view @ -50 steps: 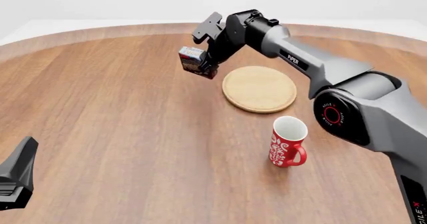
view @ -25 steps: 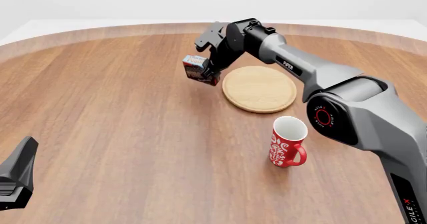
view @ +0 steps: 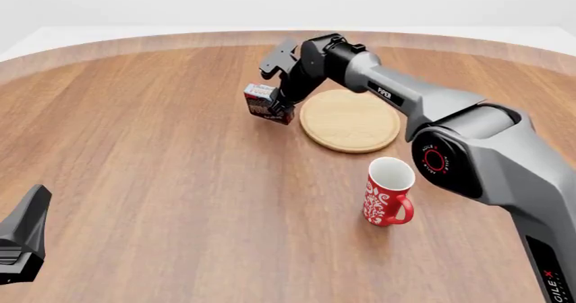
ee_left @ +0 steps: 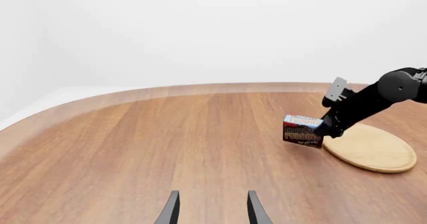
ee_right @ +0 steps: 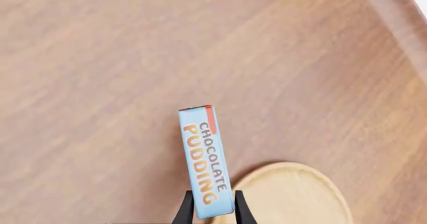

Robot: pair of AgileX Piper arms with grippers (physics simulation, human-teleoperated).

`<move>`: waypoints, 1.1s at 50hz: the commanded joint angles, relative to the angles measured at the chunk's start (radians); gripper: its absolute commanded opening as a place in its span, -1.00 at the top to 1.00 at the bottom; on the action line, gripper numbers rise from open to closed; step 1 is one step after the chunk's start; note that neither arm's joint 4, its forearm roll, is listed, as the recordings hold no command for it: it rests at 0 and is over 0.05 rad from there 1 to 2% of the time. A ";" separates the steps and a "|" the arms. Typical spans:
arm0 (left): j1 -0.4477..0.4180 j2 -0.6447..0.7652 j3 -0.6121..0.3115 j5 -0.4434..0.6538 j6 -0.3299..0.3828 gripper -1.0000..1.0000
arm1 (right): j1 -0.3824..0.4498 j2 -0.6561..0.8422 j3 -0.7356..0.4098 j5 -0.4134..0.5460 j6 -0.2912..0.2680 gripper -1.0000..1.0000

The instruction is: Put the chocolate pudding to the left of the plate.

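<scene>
Front view shows the right gripper [view: 280,104] clamped on the small dark-brown chocolate pudding carton [view: 266,102], tilted just beside the round light-wood plate [view: 350,119] toward the table's left edge; I'd level it, lower gently, then release, while the left gripper [ee_left: 211,210] stands apart, idle.

The chocolate pudding [ee_right: 205,161] box beside the plate [view: 350,120] says "CHOCOLATE PUDDING" on its light blue side, and the right arm [view: 409,94] reaching over the plate says "PIPER".
</scene>
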 commanded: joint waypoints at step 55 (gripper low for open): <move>0.000 0.000 0.000 0.000 0.000 -1.00 | 0.013 -0.119 0.168 -0.082 0.014 -1.00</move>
